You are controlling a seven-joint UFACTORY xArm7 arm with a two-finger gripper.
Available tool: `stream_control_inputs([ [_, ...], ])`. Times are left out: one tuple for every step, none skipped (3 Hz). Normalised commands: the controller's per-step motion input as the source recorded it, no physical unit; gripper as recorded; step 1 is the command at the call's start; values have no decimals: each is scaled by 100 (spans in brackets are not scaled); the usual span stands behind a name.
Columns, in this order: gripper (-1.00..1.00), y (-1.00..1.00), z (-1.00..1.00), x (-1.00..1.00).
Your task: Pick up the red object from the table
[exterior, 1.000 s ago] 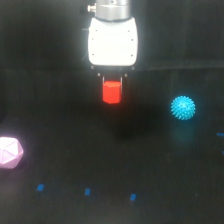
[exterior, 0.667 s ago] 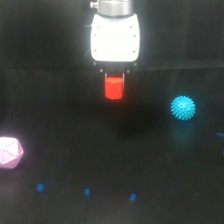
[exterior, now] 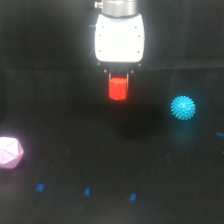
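The red object (exterior: 118,89) is a small bright red block hanging under the white body of my gripper (exterior: 119,80), whose dark fingers are shut on its top. It is held clear above the black table (exterior: 70,150), with a faint shadow on the surface below it. The fingertips are mostly lost against the dark background.
A spiky cyan ball (exterior: 183,107) rests on the table at the exterior view's right. A pale pink polyhedron (exterior: 10,152) sits at the left edge. Small blue marks (exterior: 87,191) dot the near part of the table.
The gripper has risen with the red object in it and shifted slightly towards the exterior view's right. The ball and the polyhedron have not moved.
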Motion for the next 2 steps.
stream_control_inputs([
  [-100, 24, 58, -11],
  [-81, -20, 5, 73],
])
